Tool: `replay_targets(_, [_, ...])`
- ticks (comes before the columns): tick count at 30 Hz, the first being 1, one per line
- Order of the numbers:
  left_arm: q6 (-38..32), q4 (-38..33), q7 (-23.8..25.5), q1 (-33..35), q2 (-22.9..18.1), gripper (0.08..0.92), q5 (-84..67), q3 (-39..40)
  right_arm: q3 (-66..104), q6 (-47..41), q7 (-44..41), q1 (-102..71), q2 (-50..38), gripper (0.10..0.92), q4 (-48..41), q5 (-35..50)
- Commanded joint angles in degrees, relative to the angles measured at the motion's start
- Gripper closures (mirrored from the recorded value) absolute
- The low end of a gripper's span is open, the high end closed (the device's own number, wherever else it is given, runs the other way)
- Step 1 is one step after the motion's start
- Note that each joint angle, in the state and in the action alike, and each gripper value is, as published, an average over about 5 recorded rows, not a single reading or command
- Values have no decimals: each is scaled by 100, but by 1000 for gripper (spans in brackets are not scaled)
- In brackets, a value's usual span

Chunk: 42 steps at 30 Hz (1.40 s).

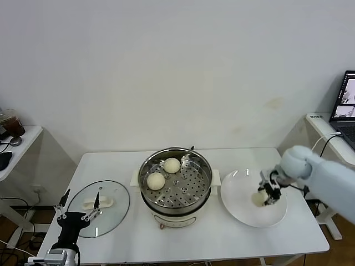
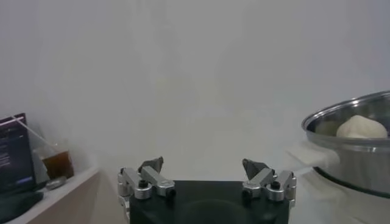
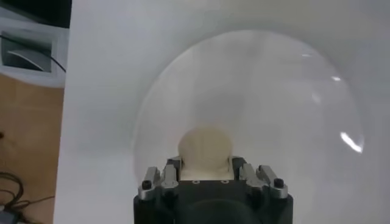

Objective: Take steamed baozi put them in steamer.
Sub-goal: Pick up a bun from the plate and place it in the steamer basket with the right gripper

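Head view: two steamed baozi on the perforated tray of the steamer; right gripper down on the white plate, clenched around a third bun; left gripper parked by the glass lid, released. Left wrist view: fingers spread wide, steamer rim off to one side with a bun showing. Right wrist view: bun pinched between the jaws, on the plate

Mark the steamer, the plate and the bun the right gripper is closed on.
Steamer (image 1: 206, 183): head view, on its steel rim.
Plate (image 1: 236, 191): head view, bare part left of the bun.
Bun (image 3: 205, 146): right wrist view, its rounded top, right gripper (image 3: 205, 167) shut on it.
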Motion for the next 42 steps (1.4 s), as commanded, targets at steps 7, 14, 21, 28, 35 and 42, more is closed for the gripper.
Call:
replay_targets(7, [6, 32, 4, -52, 56, 177, -43, 9, -1113, 967, -532, 3359, 1318, 525, -353, 1703])
replay_targets(14, [11, 48, 3, -79, 43, 177, -46, 6, -2023, 1554, -206, 3654, 2554, 517, -73, 2184])
replay_targets(21, [9, 27, 1, -51, 19, 177, -47, -47, -2763, 2348, -160, 3382, 3751, 509, -80, 1815])
replay_targets(28, [8, 14, -4, -48, -11, 177, -63, -111, -2952, 3004, -104, 3046, 4247, 508, -272, 865])
replay_targets(35, [-12, 28, -12, -36, -37, 177, -69, -156, -3072, 3423, -98, 2805, 4359, 508, -375, 266])
replay_targets(42, [-28, 51, -17, -44, -47, 177, -77, -183, -3129, 3602, -118, 2760, 4368, 500, -280, 161])
